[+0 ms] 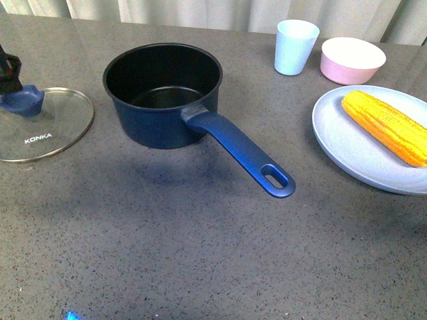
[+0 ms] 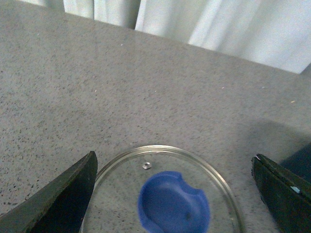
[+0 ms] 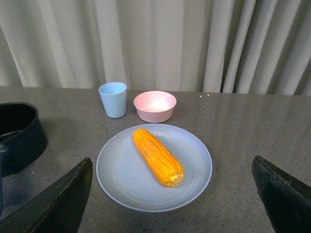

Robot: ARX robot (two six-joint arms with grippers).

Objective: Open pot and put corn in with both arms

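The dark blue pot (image 1: pixel 163 93) stands uncovered in the middle of the table, its long handle (image 1: pixel 247 157) pointing to the front right. Its glass lid (image 1: pixel 40 127) with a blue knob (image 1: pixel 23 101) lies flat on the table to the pot's left. My left gripper (image 2: pixel 174 156) hangs open just above that lid (image 2: pixel 121 179), one finger (image 2: pixel 58 204) on each side of the knob (image 2: pixel 174 204), touching nothing. The corn (image 1: pixel 390 127) lies on a pale blue plate (image 1: pixel 347 150) at the right. My right gripper (image 3: pixel 171 160) is open, above and short of the corn (image 3: pixel 158 156), holding nothing.
A light blue cup (image 1: pixel 295 47) and a pink bowl (image 1: pixel 352 60) stand behind the plate near the curtain. A bit of the left arm (image 1: pixel 8 70) shows at the left edge. The pot's side (image 3: pixel 19 136) shows in the right wrist view.
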